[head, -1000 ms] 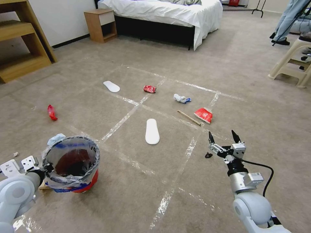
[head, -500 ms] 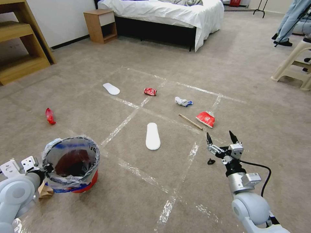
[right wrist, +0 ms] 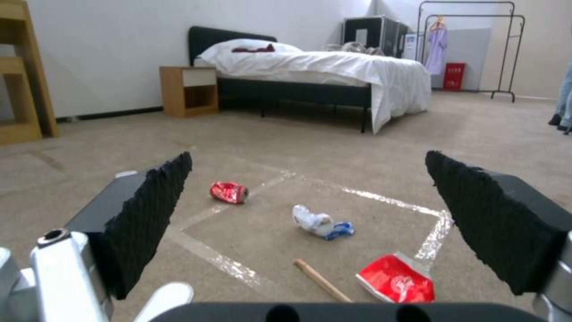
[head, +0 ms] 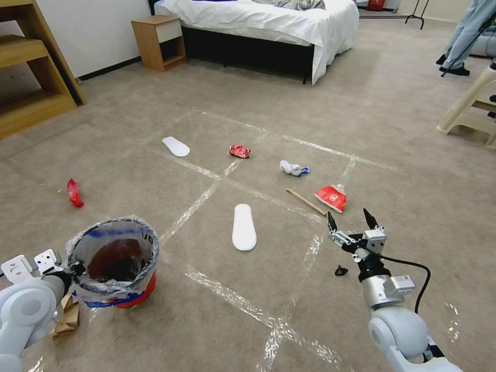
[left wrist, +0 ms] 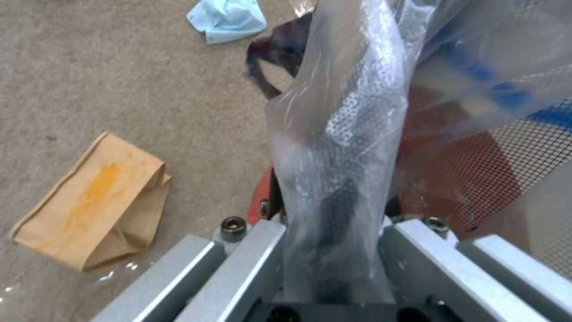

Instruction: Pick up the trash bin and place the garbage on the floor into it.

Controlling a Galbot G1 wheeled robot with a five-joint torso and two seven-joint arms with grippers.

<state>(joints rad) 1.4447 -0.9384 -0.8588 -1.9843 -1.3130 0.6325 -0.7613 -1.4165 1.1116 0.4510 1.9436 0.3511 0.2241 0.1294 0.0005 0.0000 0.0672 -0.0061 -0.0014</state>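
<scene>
Head view: the left gripper (head: 77, 268) holds the bin (head: 114, 262) by its rim above the floor (head: 206, 320), while the right gripper (head: 350, 223) hangs spread above scattered garbage. Left wrist view: jaws clamp the bag-lined rim. Right wrist view: fingers (right wrist: 149, 214) frame a red wrapper (right wrist: 396, 279), likely the next pickup, requiring a descent.
</scene>
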